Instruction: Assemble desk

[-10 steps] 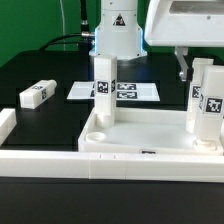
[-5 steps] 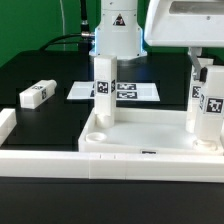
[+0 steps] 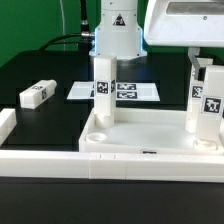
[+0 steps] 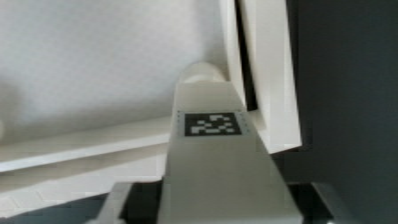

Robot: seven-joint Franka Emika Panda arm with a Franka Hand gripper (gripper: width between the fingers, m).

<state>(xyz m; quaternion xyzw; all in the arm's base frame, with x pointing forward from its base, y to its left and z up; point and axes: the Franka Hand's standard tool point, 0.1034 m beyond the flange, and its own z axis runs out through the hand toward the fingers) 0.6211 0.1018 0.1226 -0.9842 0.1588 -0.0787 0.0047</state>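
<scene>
1. from my remote station: the hand is clamped on the top of a white leg at the exterior view's right, with the fingers pressed against both sides of it.
2. that leg stands upright, its long axis vertical, its foot in the near corner of the tabletop on that side; a tag faces the camera.
3. in the wrist view i look straight down the leg's length to a small tag, with the tabletop's raised rim just beyond it.
4. the tabletop lies flat on the black desk, hollow side up, long axis across the exterior view.
5. a second leg stands upright in the far corner on the exterior view's left.
6. a loose leg lies on its side on the desk, well apart to the exterior view's left, its long axis slanting away.
7. the marker board lies flat behind the tabletop; a white rail sits at the exterior view's left edge.
</scene>
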